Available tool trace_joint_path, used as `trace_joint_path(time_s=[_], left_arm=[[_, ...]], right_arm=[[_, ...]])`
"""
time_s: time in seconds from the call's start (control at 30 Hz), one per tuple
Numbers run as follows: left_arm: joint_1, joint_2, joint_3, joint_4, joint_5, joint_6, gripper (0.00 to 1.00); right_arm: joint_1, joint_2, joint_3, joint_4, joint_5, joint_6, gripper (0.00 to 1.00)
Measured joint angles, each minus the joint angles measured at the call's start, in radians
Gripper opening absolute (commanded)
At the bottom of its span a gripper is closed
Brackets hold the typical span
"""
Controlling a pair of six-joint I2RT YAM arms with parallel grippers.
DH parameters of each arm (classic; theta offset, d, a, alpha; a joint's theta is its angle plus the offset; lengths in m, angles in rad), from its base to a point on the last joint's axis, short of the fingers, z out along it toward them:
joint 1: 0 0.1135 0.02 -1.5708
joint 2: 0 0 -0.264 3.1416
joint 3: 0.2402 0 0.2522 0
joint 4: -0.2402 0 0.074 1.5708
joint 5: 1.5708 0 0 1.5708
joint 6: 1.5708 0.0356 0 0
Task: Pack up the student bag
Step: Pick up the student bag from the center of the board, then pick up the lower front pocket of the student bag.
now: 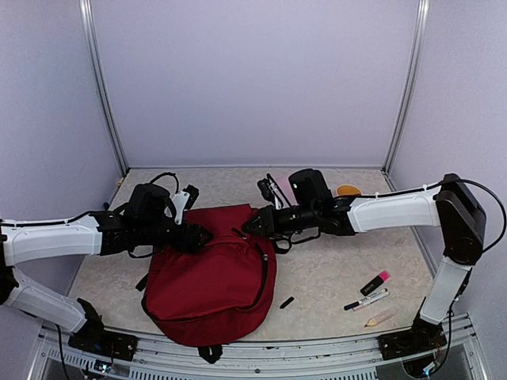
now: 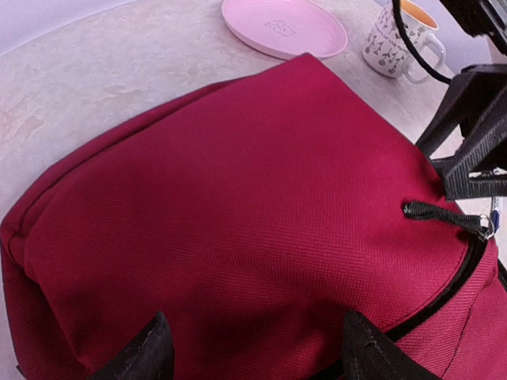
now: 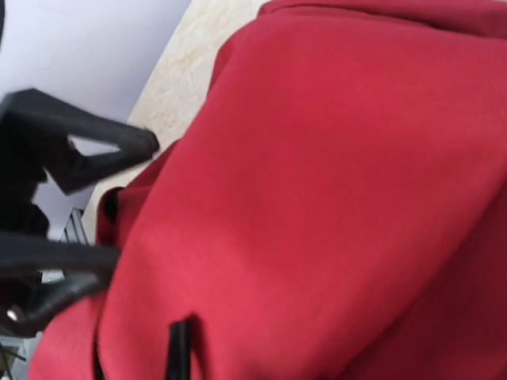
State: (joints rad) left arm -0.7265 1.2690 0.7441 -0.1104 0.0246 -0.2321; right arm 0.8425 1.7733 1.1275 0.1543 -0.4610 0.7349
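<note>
One student bag (image 1: 210, 273), one pink plate (image 2: 285, 28), one mug (image 2: 400, 36), one highlighter (image 1: 375, 283)

Left arm (image 1: 51, 239) and right arm (image 1: 394, 210): white shells, black joints. A black cable (image 1: 164, 175) loops at 11 o'clock of the black left gripper (image 1: 204, 235).

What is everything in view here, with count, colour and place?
backpack: one, dark red, middle of the table
plate: one, pink, behind the backpack
mug: one, white with a pattern, beside the plate
highlighter: one, pink and black, right of the backpack
marker: one, white, beside the highlighter
stick: one, pale peach, near the marker
small piece: one, black, by the backpack's right side
left gripper: one, black, open at the backpack's top
right gripper: one, black, at the backpack's top
</note>
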Motion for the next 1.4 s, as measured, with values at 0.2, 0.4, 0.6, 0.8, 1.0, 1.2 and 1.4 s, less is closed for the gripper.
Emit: trace_joint_path(time_s=[0.2, 0.4, 0.6, 0.8, 1.0, 1.2, 1.4], left_arm=[[-0.085, 0.001, -0.027, 0.057, 0.013, 0.021, 0.53], [-0.264, 0.0, -0.026, 0.094, -0.01, 0.115, 0.47], [-0.355, -0.072, -0.025, 0.056, -0.015, 0.175, 0.44], [-0.374, -0.268, -0.02, 0.056, 0.097, 0.197, 0.3], [-0.161, -0.286, -0.003, 0.06, 0.217, 0.13, 0.31], [-0.07, -0.273, -0.035, 0.075, 0.304, 0.051, 0.46], [-0.068, -0.196, -0.037, 0.099, 0.37, 0.021, 0.39]], right_arm=[[0.014, 0.036, 0.041, 0.0, -0.046, -0.023, 0.07], [0.053, 0.065, 0.109, -0.051, -0.084, -0.104, 0.0], [0.082, 0.057, 0.12, -0.076, -0.117, -0.183, 0.0], [0.092, 0.001, 0.121, -0.079, -0.142, -0.27, 0.0], [0.1, -0.01, 0.125, -0.098, -0.157, -0.333, 0.0], [0.101, -0.021, 0.125, -0.103, -0.161, -0.36, 0.0], [0.105, -0.023, 0.125, -0.104, -0.162, -0.376, 0.0]])
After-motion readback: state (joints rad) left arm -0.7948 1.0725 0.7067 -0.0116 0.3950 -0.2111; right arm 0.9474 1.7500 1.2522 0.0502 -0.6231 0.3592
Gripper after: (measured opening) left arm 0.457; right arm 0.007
